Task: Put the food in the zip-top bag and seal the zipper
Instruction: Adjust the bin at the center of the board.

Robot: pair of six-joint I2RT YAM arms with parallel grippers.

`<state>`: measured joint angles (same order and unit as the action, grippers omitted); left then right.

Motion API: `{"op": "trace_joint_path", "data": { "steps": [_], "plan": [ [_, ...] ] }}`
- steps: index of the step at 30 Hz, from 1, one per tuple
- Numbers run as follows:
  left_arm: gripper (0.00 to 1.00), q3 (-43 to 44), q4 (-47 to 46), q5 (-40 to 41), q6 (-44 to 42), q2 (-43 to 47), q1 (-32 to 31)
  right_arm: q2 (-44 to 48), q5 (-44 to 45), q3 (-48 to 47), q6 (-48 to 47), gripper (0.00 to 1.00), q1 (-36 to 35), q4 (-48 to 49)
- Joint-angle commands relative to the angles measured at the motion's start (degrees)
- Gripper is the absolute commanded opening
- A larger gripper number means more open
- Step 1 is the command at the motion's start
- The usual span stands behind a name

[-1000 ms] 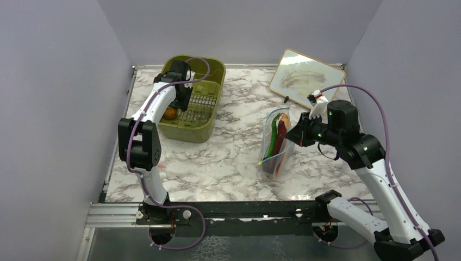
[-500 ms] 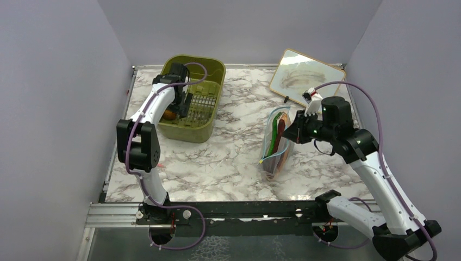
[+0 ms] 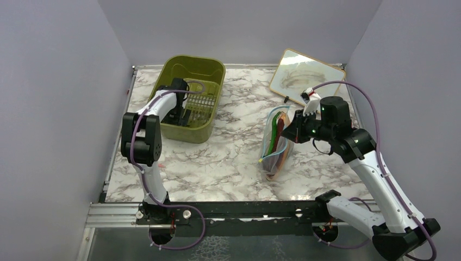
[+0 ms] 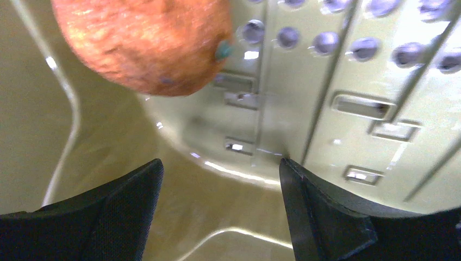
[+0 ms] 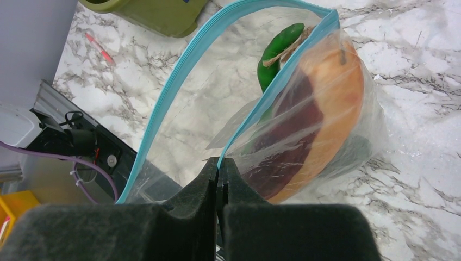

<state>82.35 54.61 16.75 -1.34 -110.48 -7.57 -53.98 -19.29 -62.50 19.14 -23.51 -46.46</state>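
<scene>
Top camera high behind; wrist cameras close above tub (image 4: 98,125) and bag (image 5: 326,125).

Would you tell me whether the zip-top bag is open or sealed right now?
Open. The bag's two blue zipper strips bow wide apart, and the right tool pinches one edge.

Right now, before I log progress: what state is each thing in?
zip-top bag: mouth open, held up, hot-dog piece and green vegetable inside
zipper: unsealed
right gripper: shut on the zip-top bag's rim
left gripper: open, empty, inside the tub
orange food: loose in the tub, ungripped
</scene>
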Motion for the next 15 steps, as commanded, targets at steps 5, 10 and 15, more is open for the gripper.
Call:
{"op": "trace_joint_path", "data": {
  "steps": [5,10,15],
  "plan": [
    [0.52,0.3,-4.86,-7.95,1.06,-0.5,0.47,1.34,-1.2,-0.64,-0.87,0.01,0.04,1.24],
    [0.33,6.67,-4.02,-9.31,1.32,0.86,0.03,1.68,-0.47,-1.0,-0.83,0.01,0.04,0.43],
    [0.24,14.64,-4.33,-11.25,2.49,3.38,-0.34,1.94,0.1,-1.13,-0.51,0.01,0.04,0.34]
  ]
}}
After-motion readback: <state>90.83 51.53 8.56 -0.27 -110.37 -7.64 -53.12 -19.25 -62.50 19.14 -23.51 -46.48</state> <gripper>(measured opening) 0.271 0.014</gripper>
